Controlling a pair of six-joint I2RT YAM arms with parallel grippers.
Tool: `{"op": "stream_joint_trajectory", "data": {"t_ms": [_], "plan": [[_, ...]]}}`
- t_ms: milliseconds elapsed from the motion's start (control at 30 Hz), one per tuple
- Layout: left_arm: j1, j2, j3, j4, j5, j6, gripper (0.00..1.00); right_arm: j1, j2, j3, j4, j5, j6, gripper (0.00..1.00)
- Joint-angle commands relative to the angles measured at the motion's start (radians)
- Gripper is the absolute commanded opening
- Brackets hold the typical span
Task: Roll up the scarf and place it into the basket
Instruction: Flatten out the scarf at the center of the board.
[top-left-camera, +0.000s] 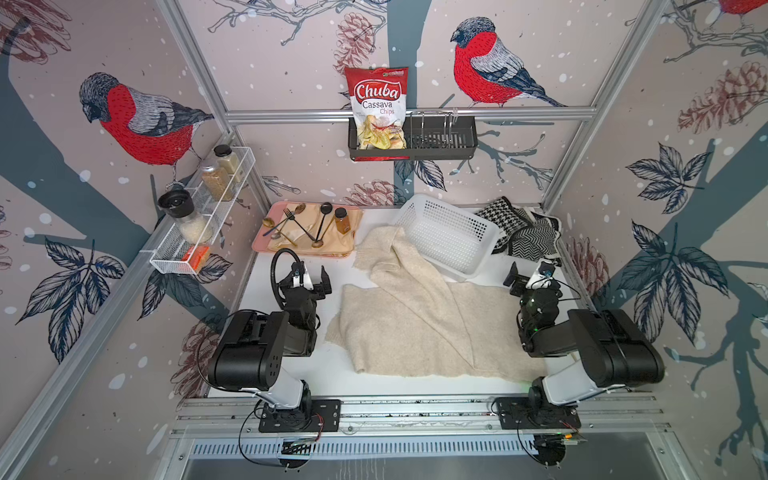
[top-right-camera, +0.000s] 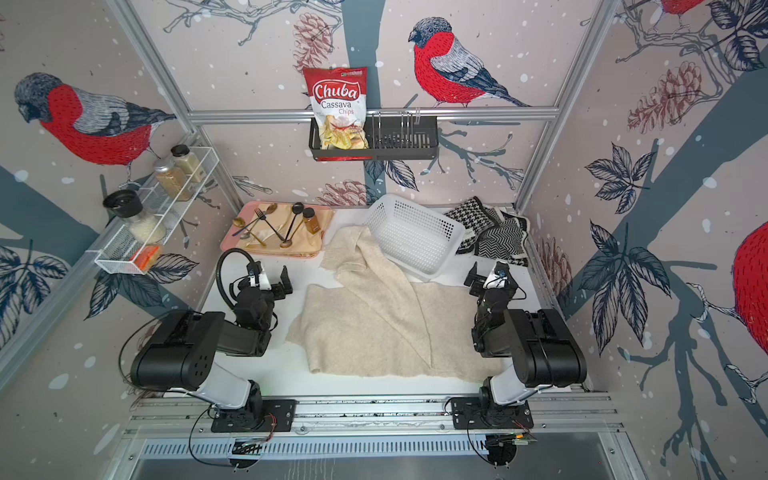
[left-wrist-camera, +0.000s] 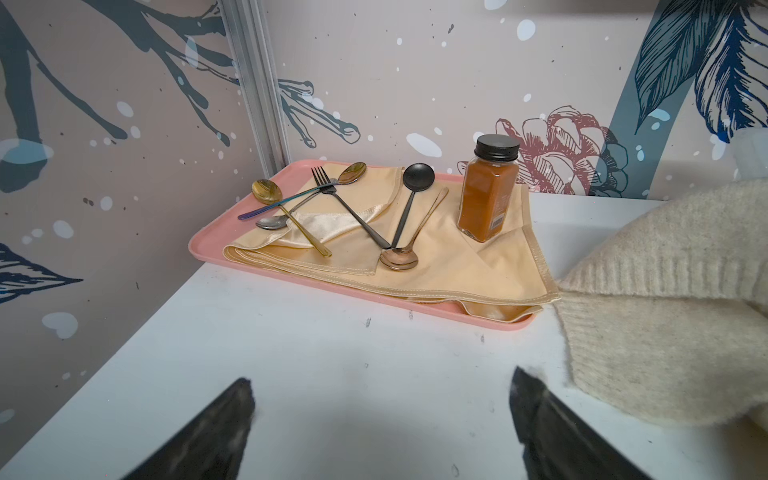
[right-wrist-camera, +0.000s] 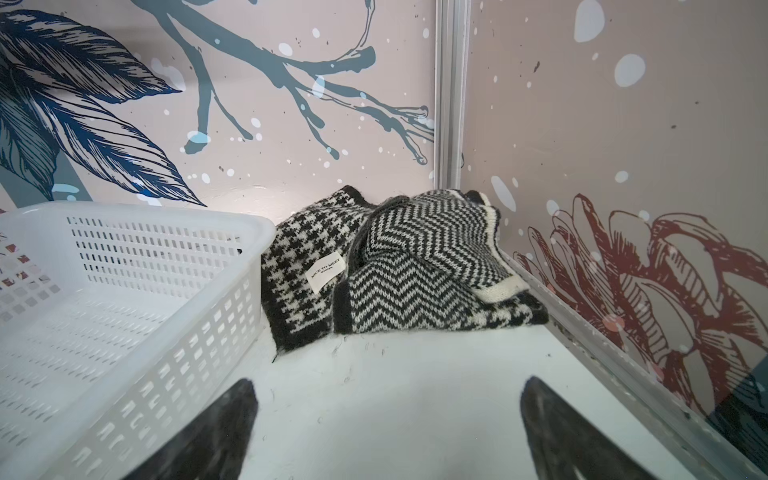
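The scarf (top-left-camera: 415, 316) (top-right-camera: 374, 316) is cream knit and lies loosely spread across the middle of the white table, one end reaching back to the basket. The basket (top-left-camera: 444, 237) (top-right-camera: 415, 237) is white, perforated and empty, standing at the back centre-right. My left gripper (top-left-camera: 307, 280) (top-right-camera: 268, 280) hovers open just left of the scarf, whose ribbed end (left-wrist-camera: 665, 299) shows beside its fingers. My right gripper (top-left-camera: 532, 274) (top-right-camera: 492, 276) is open at the scarf's right, beside the basket wall (right-wrist-camera: 124, 257). Nothing lies between the fingers of the left gripper (left-wrist-camera: 380, 386) or the right gripper (right-wrist-camera: 386, 386).
A pink tray (top-left-camera: 257, 245) (left-wrist-camera: 199, 249) at the back left holds a yellow napkin, cutlery and a spice jar (left-wrist-camera: 488, 195). Black-and-white knit cloth (top-left-camera: 523, 232) (right-wrist-camera: 395, 270) fills the back right corner. A wire rack (top-left-camera: 199, 224) and a black caddy (top-left-camera: 436, 141) hang on the walls.
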Motion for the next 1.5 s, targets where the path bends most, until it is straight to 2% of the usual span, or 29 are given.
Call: {"op": "stream_joint_trajectory", "data": {"t_ms": [0, 300, 400, 667, 733, 767, 833, 867, 933, 1033, 1133, 1200, 1333, 1467], "plan": [[0.001, 0.001, 0.005, 0.054, 0.009, 0.008, 0.97, 0.001, -0.003, 0.001, 0.004, -0.004, 0.004, 1.00], [0.001, 0.002, 0.009, 0.048, 0.011, 0.008, 0.98, -0.001, -0.002, 0.003, 0.002, -0.007, 0.007, 1.00], [0.001, 0.002, 0.007, 0.048, 0.010, 0.008, 0.98, -0.034, -0.009, 0.018, -0.039, -0.080, 0.023, 1.00], [0.001, 0.003, 0.010, 0.044, 0.014, 0.008, 0.96, -0.027, -0.004, 0.019, -0.034, -0.073, 0.015, 1.00], [0.000, -0.008, 0.017, 0.023, 0.058, 0.023, 0.96, -0.026, -0.007, 0.015, -0.030, -0.072, 0.015, 1.00], [-0.010, -0.035, 0.044, -0.051, 0.084, 0.048, 0.97, -0.023, -0.009, 0.013, -0.024, -0.069, 0.010, 1.00], [-0.037, -0.094, 0.121, -0.251, 0.004, 0.046, 0.97, 0.001, -0.049, 0.039, -0.098, -0.023, -0.005, 1.00], [-0.036, -0.107, 0.176, -0.373, -0.012, 0.034, 0.97, 0.017, -0.082, 0.075, -0.195, 0.041, -0.002, 1.00], [-0.039, -0.093, 0.258, -0.502, -0.056, -0.008, 0.97, 0.046, -0.135, 0.163, -0.392, 0.085, -0.017, 1.00], [-0.063, -0.094, 0.401, -0.777, -0.089, -0.139, 0.98, 0.117, -0.207, 0.265, -0.590, 0.150, -0.016, 1.00], [-0.153, -0.106, 0.536, -1.072, -0.216, -0.286, 0.98, 0.218, -0.276, 0.382, -0.848, 0.132, 0.033, 1.00], [-0.197, -0.121, 0.590, -1.211, -0.189, -0.364, 0.98, 0.320, -0.316, 0.444, -1.000, 0.126, 0.068, 1.00], [-0.205, -0.112, 0.664, -1.524, -0.031, -0.645, 0.98, 0.549, -0.345, 0.479, -1.170, 0.185, 0.091, 1.00], [-0.204, -0.051, 0.686, -1.780, 0.029, -0.833, 0.96, 0.697, -0.356, 0.490, -1.302, 0.192, 0.200, 1.00]]}}
